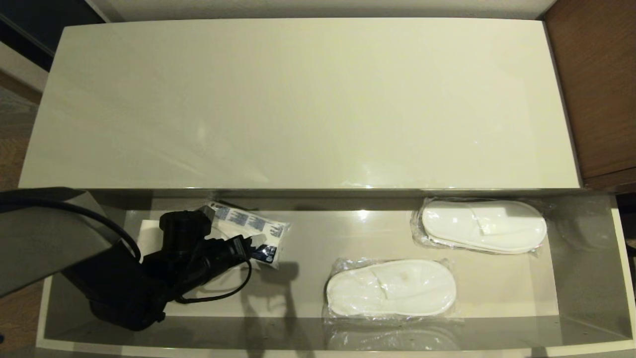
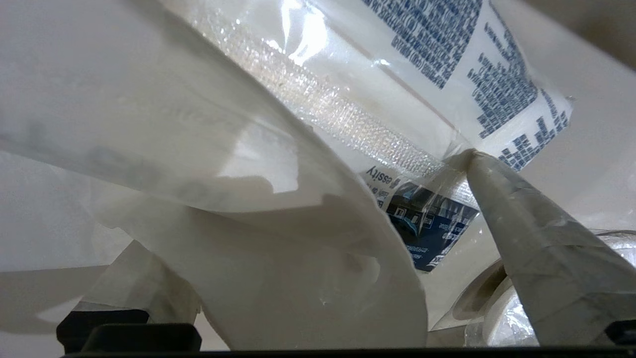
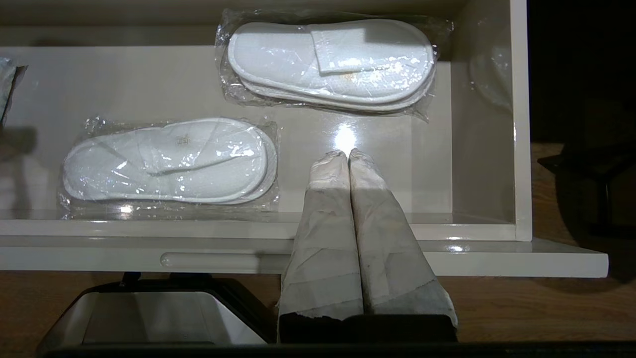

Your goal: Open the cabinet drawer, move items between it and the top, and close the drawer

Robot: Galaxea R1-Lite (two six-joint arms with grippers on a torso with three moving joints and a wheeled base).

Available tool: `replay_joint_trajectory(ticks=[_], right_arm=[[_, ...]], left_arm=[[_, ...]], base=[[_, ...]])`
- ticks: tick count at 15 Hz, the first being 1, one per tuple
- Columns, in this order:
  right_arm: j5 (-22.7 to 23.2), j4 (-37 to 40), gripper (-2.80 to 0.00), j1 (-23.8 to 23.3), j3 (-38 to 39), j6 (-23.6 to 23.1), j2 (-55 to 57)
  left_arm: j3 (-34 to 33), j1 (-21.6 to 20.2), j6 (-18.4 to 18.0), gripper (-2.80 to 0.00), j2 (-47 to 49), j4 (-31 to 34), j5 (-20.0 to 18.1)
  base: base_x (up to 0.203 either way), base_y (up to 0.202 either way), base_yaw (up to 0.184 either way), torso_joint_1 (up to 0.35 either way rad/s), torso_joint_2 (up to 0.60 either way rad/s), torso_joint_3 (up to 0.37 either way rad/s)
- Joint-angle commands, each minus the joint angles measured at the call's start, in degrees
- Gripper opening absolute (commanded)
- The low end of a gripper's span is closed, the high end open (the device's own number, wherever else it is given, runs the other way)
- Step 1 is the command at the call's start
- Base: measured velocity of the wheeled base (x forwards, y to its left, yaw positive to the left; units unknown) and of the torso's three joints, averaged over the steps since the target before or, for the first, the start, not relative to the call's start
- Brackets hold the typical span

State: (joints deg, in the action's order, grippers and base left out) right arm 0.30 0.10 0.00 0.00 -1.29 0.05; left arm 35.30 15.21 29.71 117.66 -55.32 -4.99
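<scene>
The cream top [image 1: 298, 99] sits behind the open drawer [image 1: 586, 258]; inside the drawer, the left gripper [image 1: 233, 248] spreads released over a printed packet [image 1: 253, 226].

Brown wooden furniture [image 1: 598, 89] stands right of the cabinet, with wood-toned floor [image 3: 497, 308] below.

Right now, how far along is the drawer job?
Done: the cabinet drawer is pulled open. In hand: the left end effector is down in the drawer's left end, open around a printed plastic package, not yet lifted. Left: two wrapped slipper pairs lie in the drawer, the top holds nothing, and the drawer needs closing. The right end effector is parked shut.
</scene>
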Motion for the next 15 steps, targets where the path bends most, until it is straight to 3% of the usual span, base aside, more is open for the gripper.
replay_joint_trajectory(ticks=[1, 15], right_arm=[[0.0, -0.1, -2.8, 0.1, 0.1, 0.0, 0.0], [0.0, 0.0, -2.8, 0.1, 0.1, 0.0, 0.0]], left_arm=[[0.2, 0.0, 0.2, 0.0, 0.0, -0.6, 0.1], [-0.8, -0.3, 0.7, 0.0, -2.0, -5.9, 0.2]], base=[[0.0, 0.0, 0.0, 0.0, 0.0, 0.0], [0.0, 0.0, 0.0, 0.0, 0.0, 0.0]])
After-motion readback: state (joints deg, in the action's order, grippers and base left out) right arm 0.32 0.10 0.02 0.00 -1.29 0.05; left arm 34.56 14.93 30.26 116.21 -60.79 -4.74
